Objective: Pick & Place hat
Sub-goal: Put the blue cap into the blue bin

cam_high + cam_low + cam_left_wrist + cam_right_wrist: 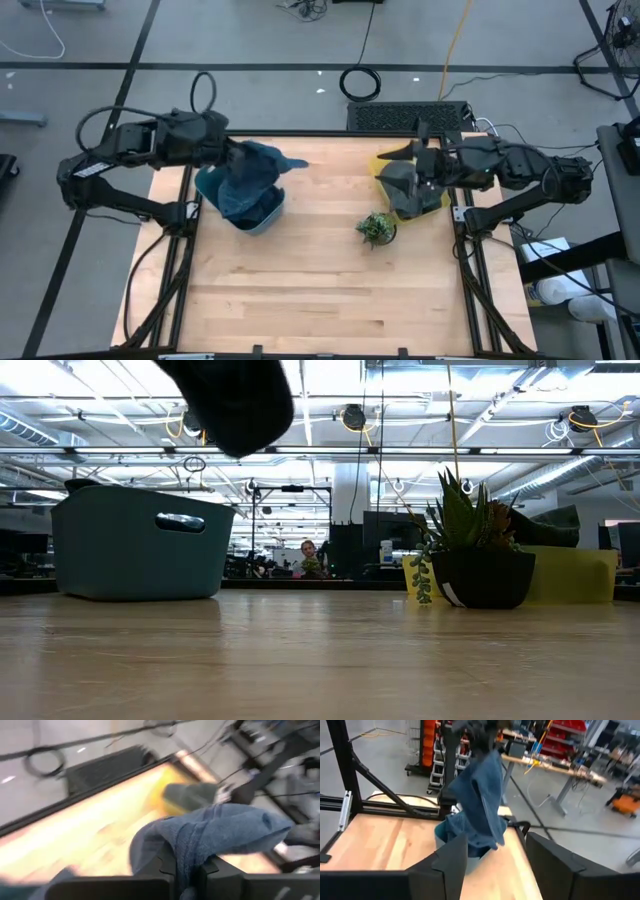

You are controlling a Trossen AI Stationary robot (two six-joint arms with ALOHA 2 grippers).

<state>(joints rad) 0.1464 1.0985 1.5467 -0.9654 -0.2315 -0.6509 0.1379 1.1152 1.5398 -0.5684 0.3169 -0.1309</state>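
A blue denim hat [262,165] hangs over a teal bin [262,215] at the table's far left, with my left gripper [228,152] shut on it. The right wrist view shows the hat [480,800] drooping from that gripper above the bin [440,836]. In the low view a dark shape [235,400] hangs higher than the bin [140,540]. My right gripper [495,870] stands open with nothing between its fingers, above a grey hat [402,185] that lies in a yellow bin [438,198] at the far right. My left gripper pinches a bunched fold of the blue hat's cloth [192,857] between its two fingers. The fingers come from the table's left, slanting downward. The hat is lifted clear; most of it [225,827] sticks out past the fingers and droops slack toward the bin.
A small potted plant [377,228] stands right of the table's middle, near the yellow bin [575,575]. The near half of the wooden table [320,300] is bare. Black frame rails run along the left and right edges.
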